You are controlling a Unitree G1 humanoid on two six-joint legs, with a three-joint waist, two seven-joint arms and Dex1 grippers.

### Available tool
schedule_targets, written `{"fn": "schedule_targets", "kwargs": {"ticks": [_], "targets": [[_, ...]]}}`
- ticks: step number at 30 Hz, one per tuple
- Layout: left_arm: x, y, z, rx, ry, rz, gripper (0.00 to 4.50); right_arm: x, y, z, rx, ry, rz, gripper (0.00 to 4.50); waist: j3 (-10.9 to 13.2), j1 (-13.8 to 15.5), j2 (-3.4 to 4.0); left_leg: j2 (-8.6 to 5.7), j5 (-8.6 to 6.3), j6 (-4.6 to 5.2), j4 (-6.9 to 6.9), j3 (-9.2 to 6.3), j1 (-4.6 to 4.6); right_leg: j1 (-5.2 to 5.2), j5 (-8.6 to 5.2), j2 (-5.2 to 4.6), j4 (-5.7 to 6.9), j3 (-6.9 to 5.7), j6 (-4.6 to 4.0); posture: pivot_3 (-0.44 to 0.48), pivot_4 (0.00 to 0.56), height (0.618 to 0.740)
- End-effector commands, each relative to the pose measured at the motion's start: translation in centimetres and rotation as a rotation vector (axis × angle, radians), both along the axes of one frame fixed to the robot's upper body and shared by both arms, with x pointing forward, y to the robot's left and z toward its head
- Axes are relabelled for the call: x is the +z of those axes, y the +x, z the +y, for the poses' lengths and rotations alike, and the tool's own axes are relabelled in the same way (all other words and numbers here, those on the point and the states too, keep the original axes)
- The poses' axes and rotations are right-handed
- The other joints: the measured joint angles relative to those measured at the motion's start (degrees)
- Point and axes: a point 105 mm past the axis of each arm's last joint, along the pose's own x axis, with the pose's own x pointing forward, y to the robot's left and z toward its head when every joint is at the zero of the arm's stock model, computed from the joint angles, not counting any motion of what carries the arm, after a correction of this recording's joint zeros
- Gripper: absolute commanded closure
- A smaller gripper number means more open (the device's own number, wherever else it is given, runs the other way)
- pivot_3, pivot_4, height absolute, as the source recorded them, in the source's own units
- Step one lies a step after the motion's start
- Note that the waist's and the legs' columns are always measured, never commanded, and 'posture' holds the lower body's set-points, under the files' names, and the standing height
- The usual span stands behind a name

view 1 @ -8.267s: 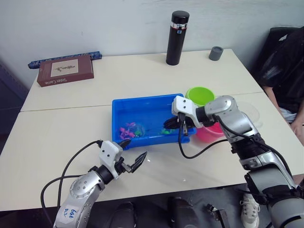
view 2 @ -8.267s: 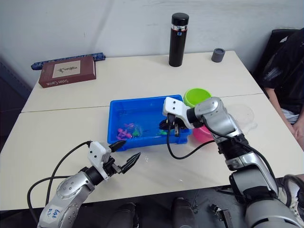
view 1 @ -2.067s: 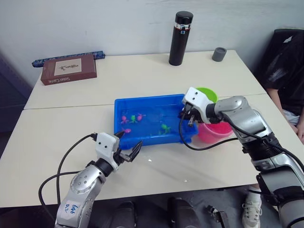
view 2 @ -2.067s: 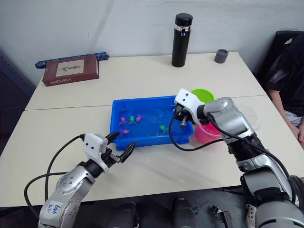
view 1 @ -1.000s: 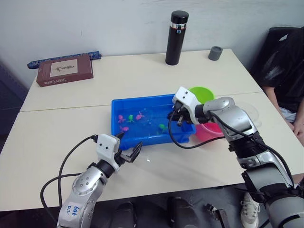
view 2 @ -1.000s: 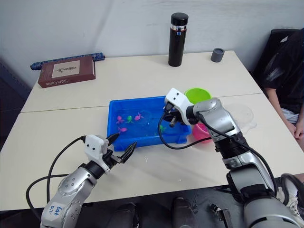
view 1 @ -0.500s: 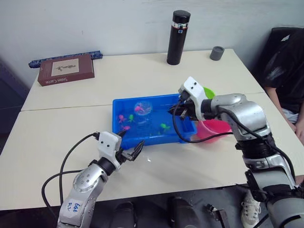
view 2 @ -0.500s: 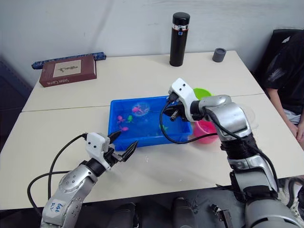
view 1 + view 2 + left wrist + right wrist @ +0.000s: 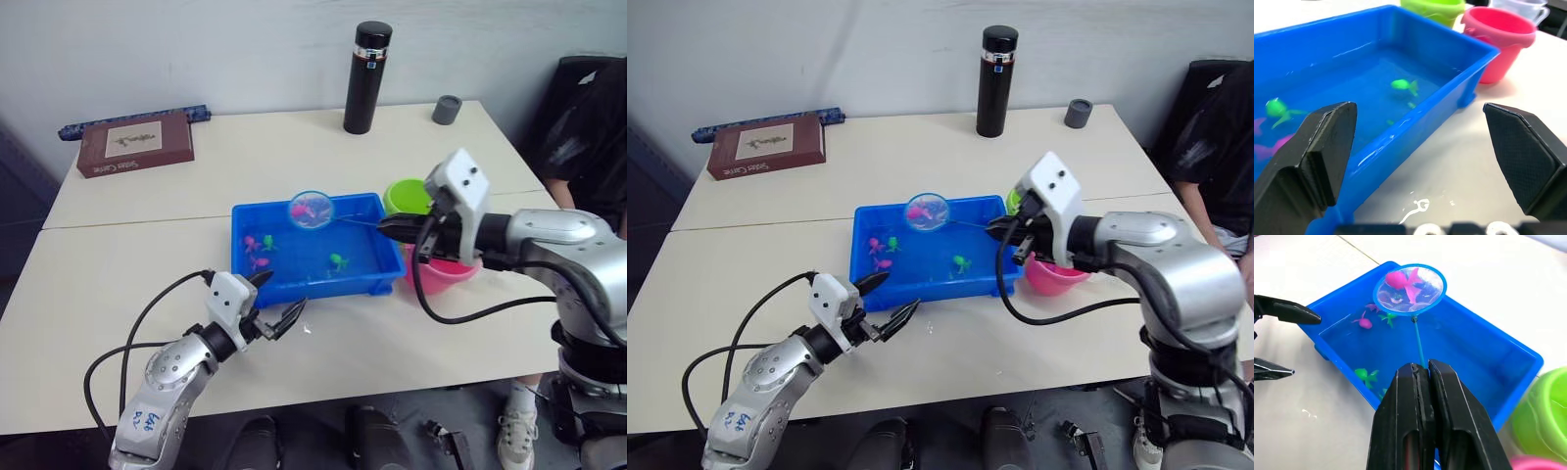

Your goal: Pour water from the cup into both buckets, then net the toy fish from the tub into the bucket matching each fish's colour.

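The left claw [image 9: 277,305] is idling spread above the bench [image 9: 127,245], just short of the tub [image 9: 372,276]. The right claw [image 9: 1419,377] is pinching the net [image 9: 312,210], now lifted clear with a pink fish [image 9: 1400,280] beyond its tips; the pink bucket [image 9: 446,273], beside that claw, is likely its destination.

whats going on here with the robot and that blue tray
The right gripper is shut on the handle of a small net, holding it above the blue tub with a pink toy fish in the hoop. More pink and green fish lie in the water in the tub. A pink bucket and a green bucket stand just past the tub's end on the robot's right. The left gripper is open and holds nothing, close to the near rim of the tub.
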Motion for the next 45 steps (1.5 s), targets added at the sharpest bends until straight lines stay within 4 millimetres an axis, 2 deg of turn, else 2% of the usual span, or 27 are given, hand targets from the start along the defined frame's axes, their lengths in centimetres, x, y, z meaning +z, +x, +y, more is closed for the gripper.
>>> {"fn": "schedule_targets", "kwargs": {"ticks": [1,7,12,15,19,23,26,34,40,45], "targets": [[1.0,0.3,-0.4,-0.069,-0.005,-0.040,0.04,1.7,-2.0,-0.7,-0.036,0.025,-0.087,4.50,0.00,0.05,0.00,0.00,0.00,0.00,-0.01,0.00,0.00,0.00,-0.01,-0.02,0.00,0.00,-0.01,0.000,0.150,0.740],[1.0,1.4,-0.8,-0.127,0.009,-0.046,0.04,0.8,-4.5,-1.8,-0.095,0.063,-0.131,4.50,0.00,0.76,0.00,-0.07,-0.02,0.03,-0.02,-0.04,-0.06,0.03,0.06,0.04,-0.14,-0.09,0.12,0.000,0.150,0.740],[1.1,2.0,-1.5,-0.183,0.011,-0.047,0.04,-0.7,-5.6,-4.2,-0.213,0.035,-0.160,4.50,0.00,1.35,0.00,-0.07,-0.02,0.03,0.01,-0.02,-0.08,0.05,0.10,0.15,-0.16,-0.10,0.18,0.000,0.150,0.740],[1.1,2.2,-1.7,-0.203,0.012,-0.048,0.04,-1.1,-6.0,-5.6,-0.269,0.005,-0.179,4.50,0.00,1.45,0.00,-0.09,-0.02,0.04,0.04,0.11,-0.08,0.09,0.10,0.16,-0.19,-0.13,0.18,0.000,0.150,0.740],[1.1,2.7,-2.0,-0.228,0.015,-0.049,0.04,-1.5,-6.5,-8.8,-0.377,-0.088,-0.223,4.50,0.00,1.55,0.00,-0.10,-0.01,0.05,0.07,0.25,-0.06,0.18,0.09,0.22,-0.22,-0.14,0.17,0.000,0.150,0.740],[1.1,2.8,-2.2,-0.244,0.013,-0.049,0.04,-1.6,-6.7,-10.5,-0.430,-0.109,-0.253,4.50,0.00,1.23,0.00,-0.05,0.00,0.05,0.08,0.36,0.01,0.22,0.12,0.31,-0.22,-0.08,0.23,0.000,0.150,0.740],[1.0,2.8,-2.4,-0.250,0.013,-0.047,0.04,-2.4,-6.9,-12.0,-0.460,-0.165,-0.261,4.50,0.00,1.37,0.00,-0.03,0.01,0.04,0.07,0.36,0.06,0.24,0.13,0.36,-0.21,-0.07,0.25,0.000,0.150,0.740],[1.0,2.8,-2.4,-0.245,0.016,-0.047,0.04,-3.5,-6.5,-14.6,-0.537,-0.297,-0.342,4.50,0.00,1.28,-0.01,-0.05,0.02,0.03,0.10,0.39,0.07,0.26,0.13,0.37,-0.22,0.03,0.24,0.000,0.150,0.740],[1.0,2.7,-2.4,-0.240,0.016,-0.047,0.04,-4.4,-6.6,-14.5,-0.469,-0.472,-0.436,4.50,0.00,1.37,-0.01,-0.04,0.02,0.02,0.07,0.41,0.10,0.27,0.13,0.42,-0.21,0.07,0.24,0.000,0.150,0.740],[0.9,2.7,-2.3,-0.231,0.015,-0.047,0.04,-6.0,-6.6,-14.3,-0.408,-0.617,-0.508,4.50,0.00,1.34,-0.01,-0.05,0.03,0.01,0.10,0.46,0.14,0.29,0.13,0.42,-0.21,0.12,0.24,0.000,0.150,0.740]]}}
